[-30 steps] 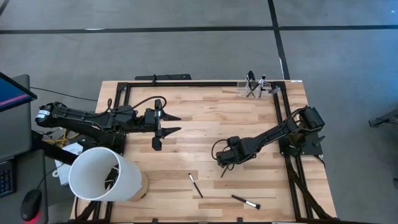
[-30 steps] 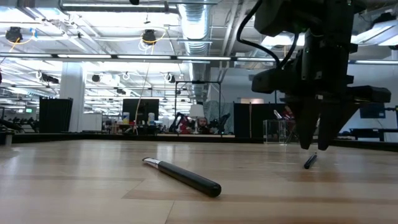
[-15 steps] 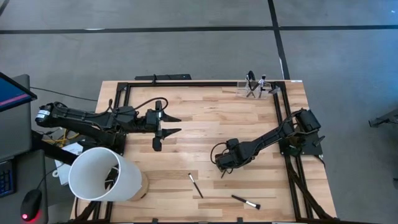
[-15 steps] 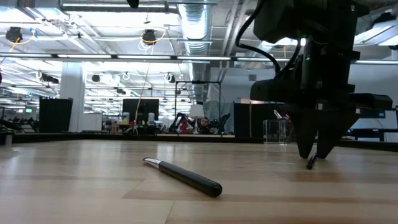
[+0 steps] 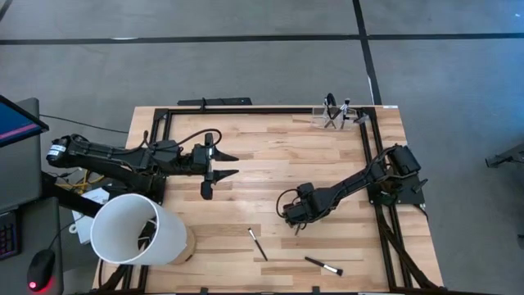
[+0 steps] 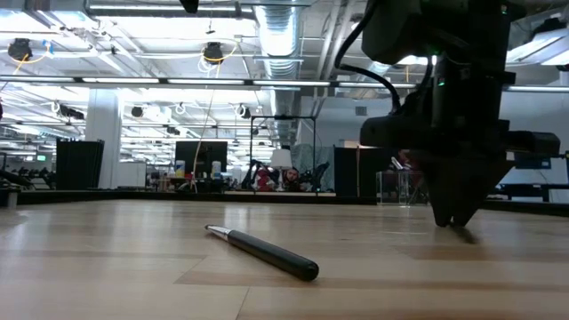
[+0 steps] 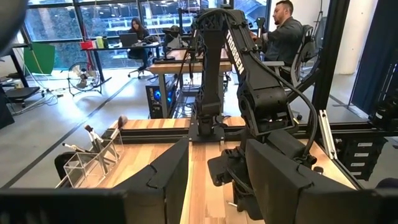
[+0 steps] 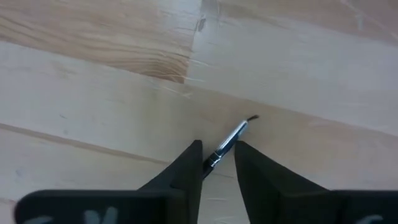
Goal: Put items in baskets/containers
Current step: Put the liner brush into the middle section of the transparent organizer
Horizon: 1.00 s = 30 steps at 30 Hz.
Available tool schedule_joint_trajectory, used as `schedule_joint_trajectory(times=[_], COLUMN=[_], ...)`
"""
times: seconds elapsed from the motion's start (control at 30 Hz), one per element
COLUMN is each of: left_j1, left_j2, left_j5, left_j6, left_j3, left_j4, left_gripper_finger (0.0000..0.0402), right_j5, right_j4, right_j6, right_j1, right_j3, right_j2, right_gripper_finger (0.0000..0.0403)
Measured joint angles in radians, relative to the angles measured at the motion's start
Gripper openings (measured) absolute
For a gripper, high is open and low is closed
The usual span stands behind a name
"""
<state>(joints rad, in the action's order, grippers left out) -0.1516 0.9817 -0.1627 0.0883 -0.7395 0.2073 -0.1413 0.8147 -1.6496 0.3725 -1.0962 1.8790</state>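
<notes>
A thin makeup brush point(image 8: 235, 134) with a silvery ferrule and a small dark tip lies on the wooden table right of its middle. My right gripper point(image 8: 217, 149) point(image 5: 295, 223) stands over it, closing on it; the low view shows the fingertips point(image 6: 455, 219) down at the tabletop. Two more dark brushes lie near the near edge point(image 5: 258, 244) point(image 5: 323, 265); one shows close in the low view point(image 6: 267, 253). The clear holder point(image 5: 336, 120) point(image 7: 93, 160) stands at the far right corner with several brushes upright in it. My left gripper point(image 5: 226, 162) hovers open over the table's left half. My right gripper has the brush between its two fingers, not yet pinched, at the dark handle just behind the ferrule point(image 8: 214, 159). The fingers come from above, pointing down, and lie across the brush. The ferrule and tip stick out beyond them, and the brush lies flat on the table.
A big white tub point(image 5: 135, 229) lies tipped at the near left corner. A black frame point(image 5: 270, 109) runs along the table's edges. Bare wood point(image 5: 278, 156) spreads between the two arms. People sit at desks in the room beyond.
My right gripper has come down to the tabletop, drifting slightly toward the near edge, and its fingers are closing on the brush that lies between them. The brush stays on the table. The left arm has kept still.
</notes>
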Motion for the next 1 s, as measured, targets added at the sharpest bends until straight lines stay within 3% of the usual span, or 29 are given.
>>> schedule_joint_trajectory(times=[0.37,0.67,0.77,1.0], left_j1=[0.000,0.000,0.000,0.000], left_j2=[0.000,0.000,0.000,0.000], left_j5=[0.000,0.000,0.000,0.000], left_j6=[0.000,0.000,0.000,0.000], left_j3=[0.000,0.000,0.000,0.000], left_j4=[-0.002,-0.002,-0.002,-0.006], left_gripper_finger=[0.0158,0.0158,0.0158,0.0158], right_j5=[0.007,0.032,-0.017,-0.245], right_j4=[-0.008,0.049,0.078,0.138], right_j6=[0.083,0.180,0.213,0.184], right_j1=[0.005,0.016,0.032,0.098], right_j3=[0.001,-0.068,-0.106,-0.148], right_j2=[-0.001,0.006,0.006,-0.011], right_gripper_finger=[0.0010,0.0007,0.0006,0.0008])
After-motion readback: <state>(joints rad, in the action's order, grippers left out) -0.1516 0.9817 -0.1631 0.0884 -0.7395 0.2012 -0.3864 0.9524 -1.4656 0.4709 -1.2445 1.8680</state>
